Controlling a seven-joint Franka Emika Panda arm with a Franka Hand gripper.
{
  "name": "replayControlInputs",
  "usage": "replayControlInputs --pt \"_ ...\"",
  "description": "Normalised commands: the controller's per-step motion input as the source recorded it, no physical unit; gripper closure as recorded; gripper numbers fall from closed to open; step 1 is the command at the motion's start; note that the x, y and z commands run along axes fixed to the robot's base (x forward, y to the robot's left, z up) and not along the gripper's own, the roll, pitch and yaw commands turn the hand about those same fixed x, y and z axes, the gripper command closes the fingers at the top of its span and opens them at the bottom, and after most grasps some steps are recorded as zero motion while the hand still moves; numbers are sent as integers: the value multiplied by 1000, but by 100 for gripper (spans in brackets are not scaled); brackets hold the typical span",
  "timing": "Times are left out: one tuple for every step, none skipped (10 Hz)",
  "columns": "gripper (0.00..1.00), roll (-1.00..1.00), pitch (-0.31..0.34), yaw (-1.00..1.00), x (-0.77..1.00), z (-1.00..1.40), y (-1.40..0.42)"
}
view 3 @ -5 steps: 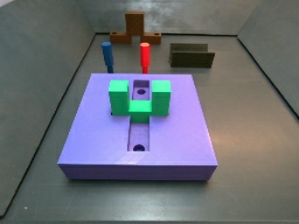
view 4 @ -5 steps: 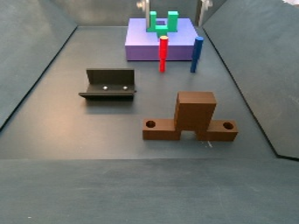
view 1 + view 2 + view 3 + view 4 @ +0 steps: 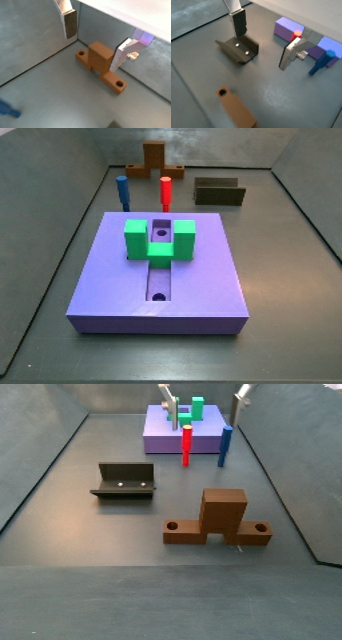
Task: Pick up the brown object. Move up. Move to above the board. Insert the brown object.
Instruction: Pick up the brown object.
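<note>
in a side view, from left to right, the blue peg [image 3: 122, 190] and red peg [image 3: 166, 192] stand upright behind the lavender board [image 3: 201, 278], which carries a green u-shaped block [image 3: 160, 238] over its slot, and the dark fixture [image 3: 219, 191] sits at the far right. the brown object [image 3: 156, 161] rests on the floor at the back, well apart from the board. in a wrist view the gripper [image 3: 97, 36] hangs above the brown object [image 3: 100, 62] with its fingers [image 3: 69, 24] spread wide and released, grasping nothing.
</note>
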Motion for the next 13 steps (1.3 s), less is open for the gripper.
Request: replayControlInputs --pt "0 -89 -39 -123 -134 -134 614" --pt "0 -39 -51 -131 -203 -180 509" --pt "0 -33 -37 -23 -77 -146 291" --pt "0 -6 -70 -69 -117 -226 254" --pt "0 0 -101 -94 -154 -337 283" --pt "0 0 -169 -143 -260 -520 294" --pt "0 -1 -189 -117 -266 -554 269" --pt "0 -4 -183 -109 -237 -537 240" --pt "0 -19 -177 -80 -154 -491 234" --pt "0 -61 -190 -20 -97 -434 263" --pt "0 -84 -159 0 0 -351 283" --pt "0 -111 -83 0 200 -240 263" --pt "0 -131 -49 14 300 -211 206"
